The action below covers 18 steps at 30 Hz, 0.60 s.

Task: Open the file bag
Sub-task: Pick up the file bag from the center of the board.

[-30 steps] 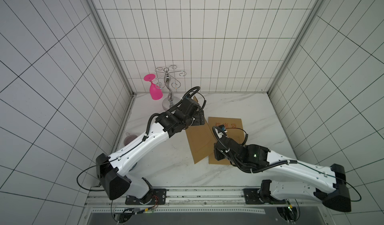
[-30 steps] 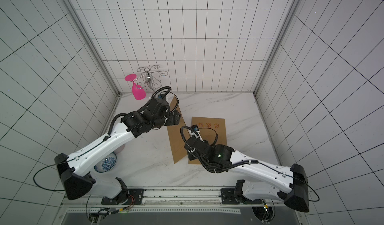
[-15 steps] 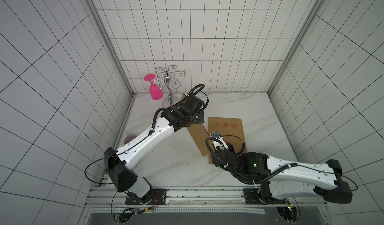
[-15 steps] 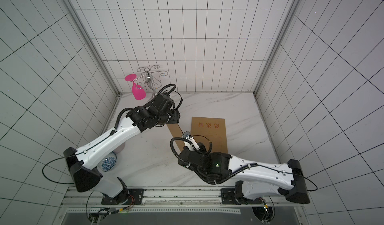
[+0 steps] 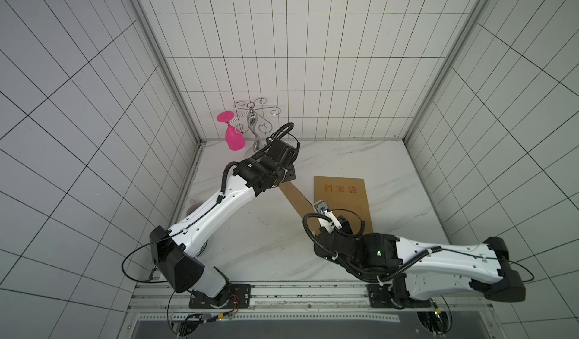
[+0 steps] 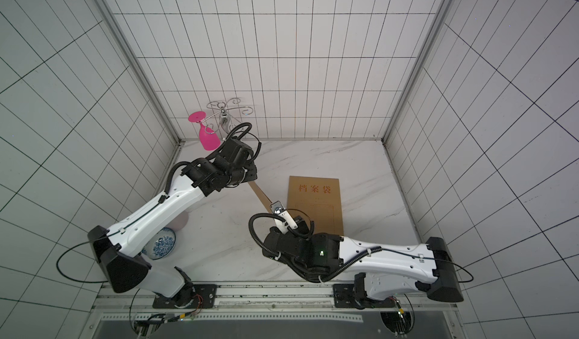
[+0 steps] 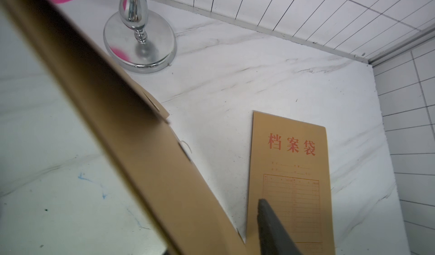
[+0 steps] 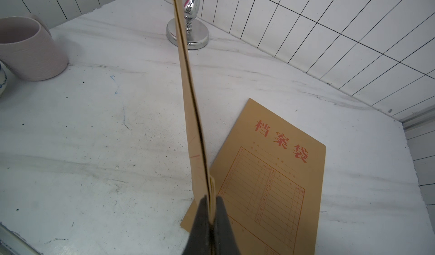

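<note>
- File bag [image 5: 296, 196]: kraft paper, held on edge above the desk [image 5: 257, 234], left of a flat second file bag [image 5: 341, 202].
- Right fingers [image 8: 200, 218]: clamped on its near end.
- Left fingers [image 7: 270, 225]: at its far end; grip cannot be told.
- Handling: likely light, thin, bendy; pinch the flap edge.
</note>
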Tool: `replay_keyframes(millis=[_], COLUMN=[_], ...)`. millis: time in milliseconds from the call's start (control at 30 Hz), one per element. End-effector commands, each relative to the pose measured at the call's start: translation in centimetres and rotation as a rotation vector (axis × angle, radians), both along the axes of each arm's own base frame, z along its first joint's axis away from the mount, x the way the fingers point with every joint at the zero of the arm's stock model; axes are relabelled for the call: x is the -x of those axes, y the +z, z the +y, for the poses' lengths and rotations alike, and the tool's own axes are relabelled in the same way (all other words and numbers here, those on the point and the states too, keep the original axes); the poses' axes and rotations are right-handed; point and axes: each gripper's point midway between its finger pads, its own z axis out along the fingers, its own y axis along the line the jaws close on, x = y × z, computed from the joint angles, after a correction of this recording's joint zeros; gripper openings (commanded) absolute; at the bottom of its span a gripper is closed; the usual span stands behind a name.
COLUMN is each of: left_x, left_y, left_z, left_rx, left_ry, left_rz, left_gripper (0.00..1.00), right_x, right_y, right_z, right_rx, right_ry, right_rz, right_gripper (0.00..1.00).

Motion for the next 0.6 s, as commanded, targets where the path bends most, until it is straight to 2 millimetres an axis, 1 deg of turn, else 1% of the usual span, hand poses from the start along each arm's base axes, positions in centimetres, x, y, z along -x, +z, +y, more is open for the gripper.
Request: replay_keyframes(millis=[0, 67, 100, 133, 167, 200, 233, 300, 333, 367, 400, 433, 533, 567], left_x=[0.3, 0.4, 0.4, 0.3, 0.3, 0.3, 0.2, 0.1, 0.0, 0.0, 0.0, 0.0, 0.3, 0.5], left_y=[0.1, 0.1, 0.2, 0.3, 0.4, 0.6, 0.7, 1.1, 1.5, 1.8, 2.2, 2.7, 3.5, 3.7], left_z=[-0.5, -0.4, -0.3, -0.2, -0.1, -0.1, 0.0, 0.1, 0.1, 0.1, 0.2, 0.3, 0.5, 0.3], left_rx=[0.045, 0.049, 0.053, 0.056, 0.059, 0.062, 0.063, 0.066, 0.067, 0.071, 0.076, 0.08, 0.086, 0.092], left_ry=[-0.008, 0.002, 0.002, 0.008, 0.014, 0.017, 0.016, 0.022, 0.013, 0.001, 0.001, -0.004, -0.037, -0.059], left_rz=[0.008, 0.008, 0.003, -0.003, -0.008, -0.015, -0.023, -0.045, -0.063, -0.083, -0.101, -0.126, -0.186, -0.204], left_gripper=[0.21, 0.2, 0.14, 0.05, 0.0, 0.0, 0.0, 0.0, 0.0, 0.0, 0.0, 0.0, 0.0, 0.0], right_x=[-0.1, -0.1, 0.0, 0.1, 0.2, 0.3, 0.4, 0.9, 1.2, 1.2, 1.3, 1.4, 1.6, 1.5], right_y=[1.5, 1.3, 1.1, 1.0, 1.1, 1.1, 1.1, 1.4, 1.6, 2.3, 2.5, 2.8, 3.8, 4.4], right_z=[-0.3, -0.2, -0.2, -0.2, -0.1, -0.2, -0.2, -0.6, -1.0, -1.8, -2.6, -3.4, -5.8, -6.8], right_rx=[-0.032, -0.028, -0.025, -0.024, -0.025, -0.025, -0.026, -0.019, -0.012, -0.012, -0.002, -0.009, -0.054, -0.086], right_ry=[-0.021, -0.022, -0.022, -0.02, -0.021, -0.019, -0.016, -0.012, -0.014, -0.033, -0.042, -0.049, -0.055, -0.073], right_rz=[-0.047, -0.046, -0.046, -0.044, -0.046, -0.044, -0.041, -0.046, -0.047, -0.069, -0.068, -0.062, -0.033, -0.023], right_gripper=[0.0, 0.0, 0.0, 0.0, 0.0, 0.0, 0.07, 0.45, 0.69, 0.88, 0.96, 1.0, 0.99, 0.99])
